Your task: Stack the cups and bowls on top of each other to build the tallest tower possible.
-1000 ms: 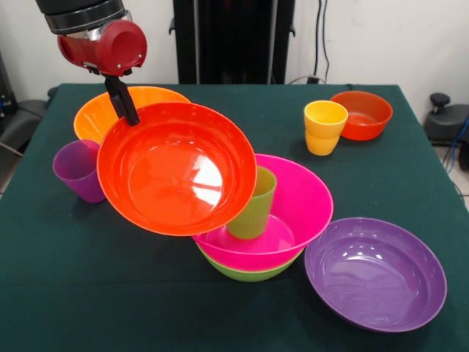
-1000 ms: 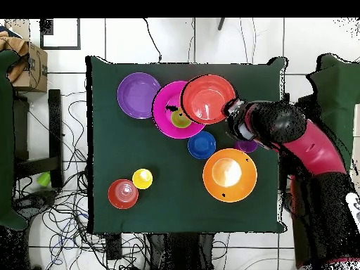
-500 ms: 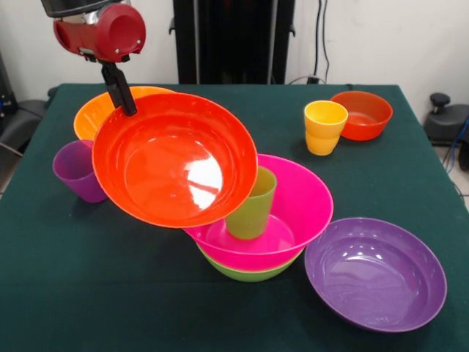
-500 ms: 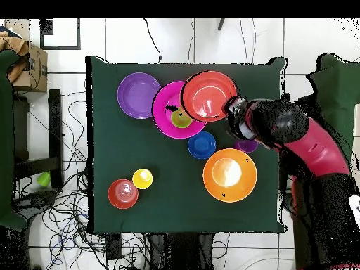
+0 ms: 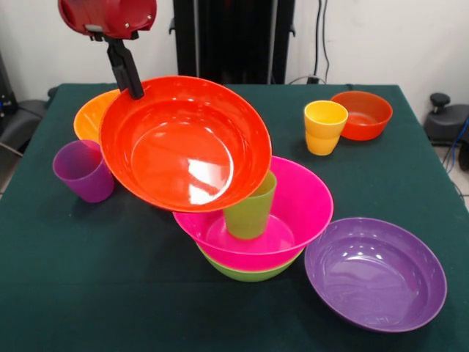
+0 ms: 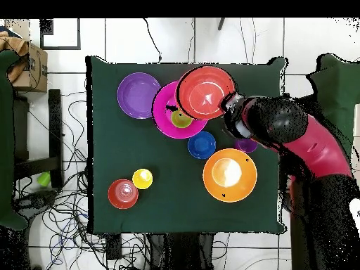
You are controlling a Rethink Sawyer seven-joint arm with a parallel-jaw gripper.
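Note:
My gripper (image 5: 135,91) (image 6: 227,105) is shut on the rim of a large red-orange bowl (image 5: 183,143) (image 6: 206,92). The bowl hangs tilted in the air, its lower edge over the green cup (image 5: 250,209) (image 6: 181,119). That cup stands upright inside the pink bowl (image 5: 297,209) (image 6: 164,112), which nests in a lime green bowl (image 5: 249,273). A purple cup (image 5: 82,170) (image 6: 246,145) and a large orange bowl (image 5: 89,117) (image 6: 229,175) sit beside the arm. Across the table, a yellow cup (image 5: 325,126) (image 6: 142,178) stands next to a small red-orange bowl (image 5: 364,114) (image 6: 123,194).
A large purple bowl (image 5: 375,273) (image 6: 138,95) rests on the green cloth beside the pink bowl. A small blue bowl (image 6: 202,145) lies between the pink and orange bowls; the held bowl hides it in the front view. Cables and a cardboard box (image 6: 24,63) lie off the table.
The gripper has risen with the red-orange bowl, carrying it higher and a little further over the pink bowl and green cup. Everything else stayed put.

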